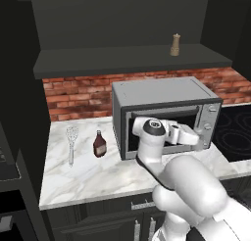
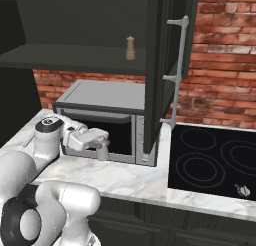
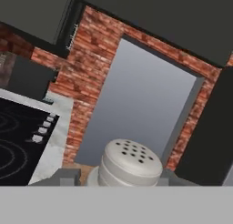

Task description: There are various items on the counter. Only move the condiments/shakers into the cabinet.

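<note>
Counter: white marble pattern with grey veins, smooth, soft sheen. Wall behind: red brick, rough, pale mortar lines. Microwave: brushed grey metal casing, matt, with a dark glassy door. Stovetop: black glass, glossy, thin pale ring marks. Cabinet: near-black, flat matt finish; its open door carries a pale metal bar handle. Pepper mill on the shelf ledge: tan turned wood, dull. Bottle: dark red-brown, slightly glossy. Whisk: thin grey wire, metallic. Shaker: pale grey-white, smooth, matt, domed top pierced with small dark holes. Robot arm: glossy white shell, dark joints.
</note>
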Robot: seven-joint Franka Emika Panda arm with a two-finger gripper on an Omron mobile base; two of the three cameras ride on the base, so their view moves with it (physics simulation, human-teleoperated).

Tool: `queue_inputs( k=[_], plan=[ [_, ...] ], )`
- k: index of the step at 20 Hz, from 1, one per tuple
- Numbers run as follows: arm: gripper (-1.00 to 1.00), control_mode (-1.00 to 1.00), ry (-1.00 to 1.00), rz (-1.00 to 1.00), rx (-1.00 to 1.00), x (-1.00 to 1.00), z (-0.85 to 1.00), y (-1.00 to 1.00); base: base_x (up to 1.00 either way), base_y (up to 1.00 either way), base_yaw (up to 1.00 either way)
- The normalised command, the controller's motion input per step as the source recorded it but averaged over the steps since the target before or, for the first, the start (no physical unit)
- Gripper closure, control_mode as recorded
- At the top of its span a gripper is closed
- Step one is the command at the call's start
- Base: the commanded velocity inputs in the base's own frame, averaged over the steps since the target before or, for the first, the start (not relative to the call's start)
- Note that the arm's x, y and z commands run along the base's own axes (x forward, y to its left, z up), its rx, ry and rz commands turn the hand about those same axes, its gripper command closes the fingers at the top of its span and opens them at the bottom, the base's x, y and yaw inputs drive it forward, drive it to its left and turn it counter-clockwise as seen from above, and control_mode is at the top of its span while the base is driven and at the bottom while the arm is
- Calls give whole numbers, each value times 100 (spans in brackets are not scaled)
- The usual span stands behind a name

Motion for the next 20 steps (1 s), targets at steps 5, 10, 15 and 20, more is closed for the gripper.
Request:
queue_inputs(
  k=[5,10,15,20],
  plan=[
    [100,-100,21,17,-4,-60,100,2,0,0,0],
    [100,-100,27,29,0,-33,100,29,0,0,0],
    [100,-100,33,37,2,-18,100,44,0,0,0],
    [100,-100,23,32,19,-1,96,40,0,0,0]
  ],
)
